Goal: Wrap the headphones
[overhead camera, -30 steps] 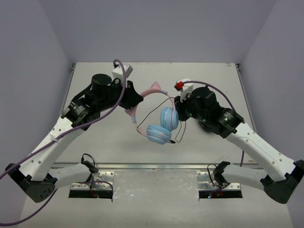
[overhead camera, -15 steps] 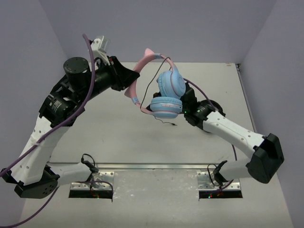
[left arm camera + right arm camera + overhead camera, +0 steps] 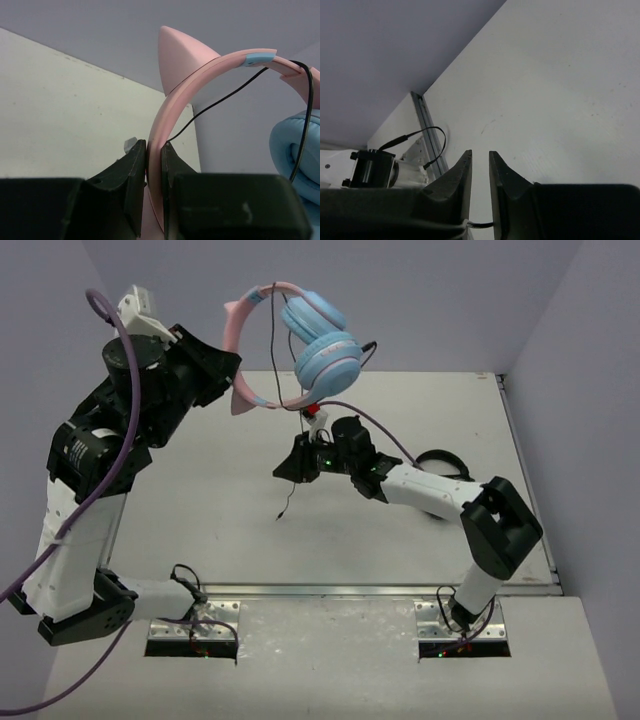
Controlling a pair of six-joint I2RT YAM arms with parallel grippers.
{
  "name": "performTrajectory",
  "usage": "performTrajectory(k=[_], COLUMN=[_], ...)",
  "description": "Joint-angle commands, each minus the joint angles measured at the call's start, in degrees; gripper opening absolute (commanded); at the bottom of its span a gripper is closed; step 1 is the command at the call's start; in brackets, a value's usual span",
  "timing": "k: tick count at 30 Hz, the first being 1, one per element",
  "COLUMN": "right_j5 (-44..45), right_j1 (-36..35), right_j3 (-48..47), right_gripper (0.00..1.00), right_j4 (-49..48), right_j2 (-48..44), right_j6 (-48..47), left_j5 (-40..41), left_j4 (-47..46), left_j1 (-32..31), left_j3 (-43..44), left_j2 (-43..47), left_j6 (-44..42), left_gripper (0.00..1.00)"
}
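The headphones (image 3: 318, 340) hang high above the table, with a pink cat-ear headband (image 3: 250, 310) and light blue ear cups. My left gripper (image 3: 232, 375) is shut on the headband; in the left wrist view its jaws (image 3: 154, 145) pinch the pink band (image 3: 200, 75), across from the blue cups (image 3: 295, 160). The thin black cable (image 3: 302, 420) runs down from the cups to my right gripper (image 3: 290, 468), which sits low over the table. In the right wrist view the jaws (image 3: 480, 154) are nearly closed, with the cable (image 3: 482, 224) deep between them. The cable end (image 3: 283, 508) dangles below.
A black hoop-shaped object (image 3: 440, 462) lies on the table behind my right forearm. The grey walls enclose the table at the back and sides. A metal rail (image 3: 330, 590) runs along the near edge by the arm bases.
My left arm has lifted the headphones higher and to the left, well off the table. My right gripper has swung left and down to the table's middle, and the cable now stretches from it to the headphones.
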State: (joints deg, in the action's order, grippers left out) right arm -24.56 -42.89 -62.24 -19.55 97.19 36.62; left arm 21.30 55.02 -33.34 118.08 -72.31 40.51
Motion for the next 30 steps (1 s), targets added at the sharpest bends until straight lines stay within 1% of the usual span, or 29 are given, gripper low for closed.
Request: performTrajectory(k=[1, 2, 3, 6, 9, 11, 13, 16, 17, 18, 20, 22, 23, 24, 27, 30], right_j5=[-2.95, -3.39, -3.48, -1.64, -1.37, -1.20, 0.73, 4.76, 5.82, 6.79, 11.53, 15.48, 16.72, 17.60, 17.36, 14.28], right_j1=[-1.66, -2.62, -3.24, -5.88, -7.64, -8.87, -10.71, -12.12, -12.30, -12.48, -12.91, -13.35, -13.44, -13.53, -13.44, -13.53], right_j3=[1.41, 3.16, 3.87, 6.86, 9.94, 12.39, 14.85, 17.40, 17.50, 17.41, 16.28, 14.53, 13.56, 12.59, 8.11, 0.83], right_gripper=[0.20, 0.17, 0.07, 0.02, 0.01, 0.01, 0.01, 0.01, 0.01, 0.01, 0.01, 0.01, 0.01, 0.01, 0.01, 0.01], right_j4=[-8.73, -9.10, -8.75, -7.26, -6.82, -6.56, -4.63, -0.94, 1.86, 3.62, 9.23, 12.50, 16.78, 18.65, 25.42, 31.49], right_j2=[-1.30, -1.56, -1.65, -2.96, -5.16, -7.71, -9.90, -15.35, -17.97, -19.39, -23.25, -25.55, -26.43, -28.00, -29.33, -28.11], right_j6=[2.31, 2.40, 2.23, 0.47, 0.38, 1.26, 0.65, -0.84, -1.28, -1.90, -3.83, -6.82, -7.78, -9.79, -12.26, -13.76], left_j5=[13.66, 15.25, 18.66, 24.22, 27.73, 29.41, 29.85, 31.26, 31.35, 31.09, 29.95, 29.42, 28.37, 28.18, 29.32, 27.84], left_j4=[-0.88, -2.62, -3.69, -6.07, -7.39, -9.40, -11.85, -12.92, -13.10, -13.71, -15.64, -17.05, -17.49, -18.02, -18.46, -15.66], left_j1=[-0.06, -0.06, -0.06, 0.03, 0.12, 0.21, 0.56, 1.00, 1.26, 1.61, 1.96, 2.49, 2.93, 3.63, 4.16, 6.27], left_j3=[4.18, 3.04, 0.77, 0.30, 1.44, 2.50, 1.72, 0.23, -0.65, -1.79, -5.29, -7.77, -10.13, -11.46, -14.71, -14.81], left_j2=[-1.51, -1.43, -1.43, -3.09, -7.56, -8.98, -10.21, -12.15, -12.41, -12.50, -12.24, -11.80, -11.62, -11.27, -11.53, -12.85], left_j6=[6.24, 6.68, 6.86, 7.21, 6.34, 3.79, 1.78, 0.19, 0.09, -0.08, -0.96, -1.49, -1.58, -1.40, -0.79, 3.67], left_gripper=[0.00, 0.00, 0.00, 0.00, 0.00, 0.00, 0.00, 0.00, 0.00, 0.00, 0.00, 0.00, 0.00, 0.01, 0.00, 0.00])
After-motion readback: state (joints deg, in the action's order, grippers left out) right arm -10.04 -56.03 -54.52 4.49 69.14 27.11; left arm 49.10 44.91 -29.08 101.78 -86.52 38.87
